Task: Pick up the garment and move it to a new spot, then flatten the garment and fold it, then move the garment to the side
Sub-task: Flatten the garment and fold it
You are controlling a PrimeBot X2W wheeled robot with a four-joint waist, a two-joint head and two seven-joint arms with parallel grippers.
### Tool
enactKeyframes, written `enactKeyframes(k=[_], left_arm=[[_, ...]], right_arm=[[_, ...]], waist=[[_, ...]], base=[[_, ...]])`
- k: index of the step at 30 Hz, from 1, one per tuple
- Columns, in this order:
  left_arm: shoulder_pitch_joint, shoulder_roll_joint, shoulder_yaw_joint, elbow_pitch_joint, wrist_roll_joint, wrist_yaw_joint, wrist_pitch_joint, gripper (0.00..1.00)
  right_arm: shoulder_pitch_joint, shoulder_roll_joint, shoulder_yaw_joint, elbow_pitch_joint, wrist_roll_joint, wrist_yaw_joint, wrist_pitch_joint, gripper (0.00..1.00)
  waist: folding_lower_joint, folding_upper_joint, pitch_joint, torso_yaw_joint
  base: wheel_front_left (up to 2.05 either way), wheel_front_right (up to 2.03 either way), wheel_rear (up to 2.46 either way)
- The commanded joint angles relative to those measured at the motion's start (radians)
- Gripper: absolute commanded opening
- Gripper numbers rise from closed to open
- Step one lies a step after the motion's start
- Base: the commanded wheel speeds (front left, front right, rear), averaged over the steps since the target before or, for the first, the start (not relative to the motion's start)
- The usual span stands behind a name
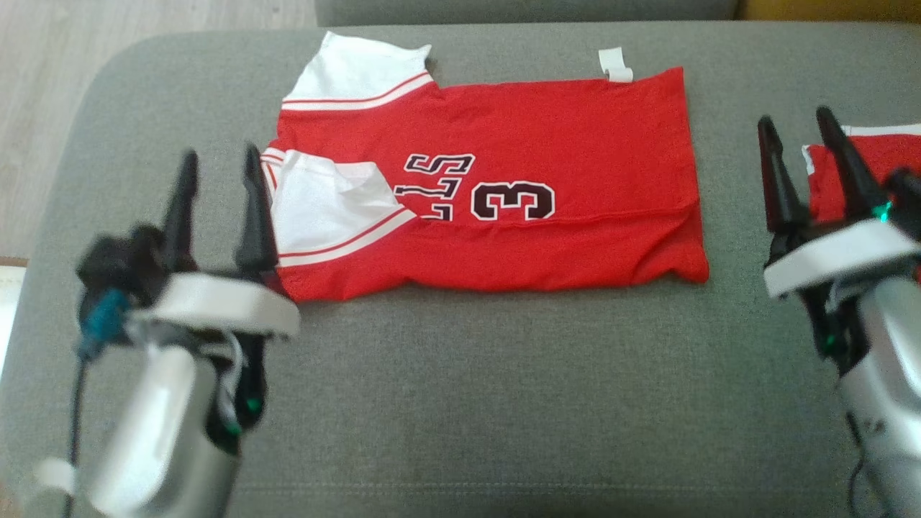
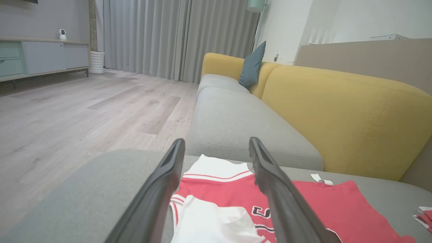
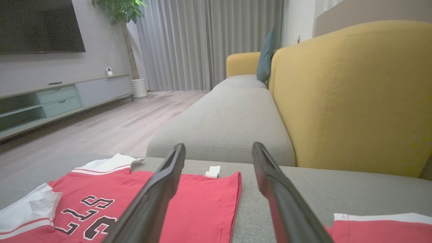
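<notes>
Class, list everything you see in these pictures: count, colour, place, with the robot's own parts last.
garment: one, red with white sleeves, flat on the seat cushion
tag: one, white, at the garment's far edge
second cloth: one, red with white trim, on the cushion's right end
backrests: two, yellow, behind the seats
pillow: one, teal, far along the sofa
curtains: one set, grey, across the room
left claw: one, dark, open, by the sleeves
right claw: one, dark, open, beyond the hem

free: bare cushion (image 1: 504, 374) in front of garment (image 1: 547, 144) | obstacle: second red garment (image 1: 899, 152) at right
</notes>
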Motion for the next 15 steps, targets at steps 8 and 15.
enactKeyframes(k=[8, 15], left_arm=[[0.113, -0.101, 0.078, -0.001, 0.131, -0.057, -0.005, 1.00], [0.085, -0.096, 0.077, 0.150, 0.210, -0.058, -0.005, 1.00]], right_arm=[[0.233, 0.170, -0.180, -0.216, -0.233, 0.003, -0.002, 1.00], [0.257, 0.210, -0.214, -0.317, -0.285, 0.003, 0.060, 1.00]], waist=[[0.0001, 0.0000, -0.033, 0.009], [0.0001, 0.0000, -0.018, -0.005]], base=[[0.00, 0.00, 0.00], [0.00, 0.00, 0.00]])
